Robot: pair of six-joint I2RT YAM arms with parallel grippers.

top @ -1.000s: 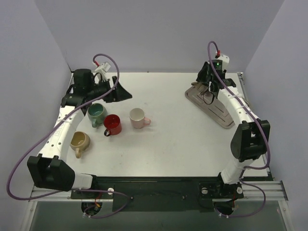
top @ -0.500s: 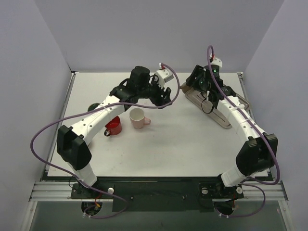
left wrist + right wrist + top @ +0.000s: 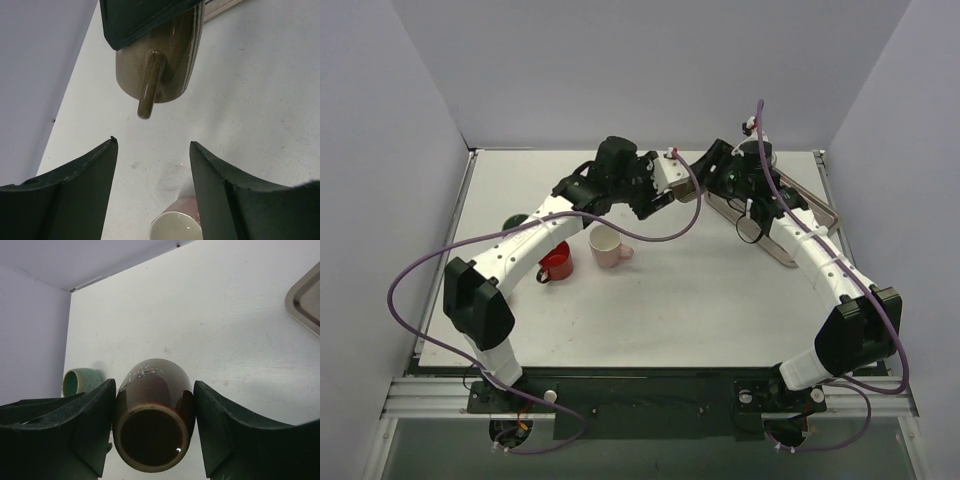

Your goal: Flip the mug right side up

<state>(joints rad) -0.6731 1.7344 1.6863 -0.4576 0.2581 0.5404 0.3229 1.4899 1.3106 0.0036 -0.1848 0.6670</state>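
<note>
A glossy brown mug [image 3: 152, 415] is held off the table between my right gripper's fingers, lying sideways with one round end facing the wrist camera. My right gripper [image 3: 154, 385] is shut on its body. In the top view the right gripper [image 3: 708, 168] hangs over the back middle of the table with the brown mug [image 3: 688, 187] at its tip. My left gripper [image 3: 656, 200] is open and empty just to the mug's left. In the left wrist view the brown mug [image 3: 160, 65] hangs ahead of the left gripper [image 3: 152, 142], its handle pointing at the open jaws.
A pink mug [image 3: 608, 244] stands upright below the left gripper and shows in the left wrist view [image 3: 175, 227]. A red mug [image 3: 557, 260] and a green mug [image 3: 517, 220] lie left of it. A metal tray [image 3: 782, 245] sits at the back right.
My left arm swung from the far left to the back middle, facing the right gripper. My right gripper moved left from the tray with the brown mug.
</note>
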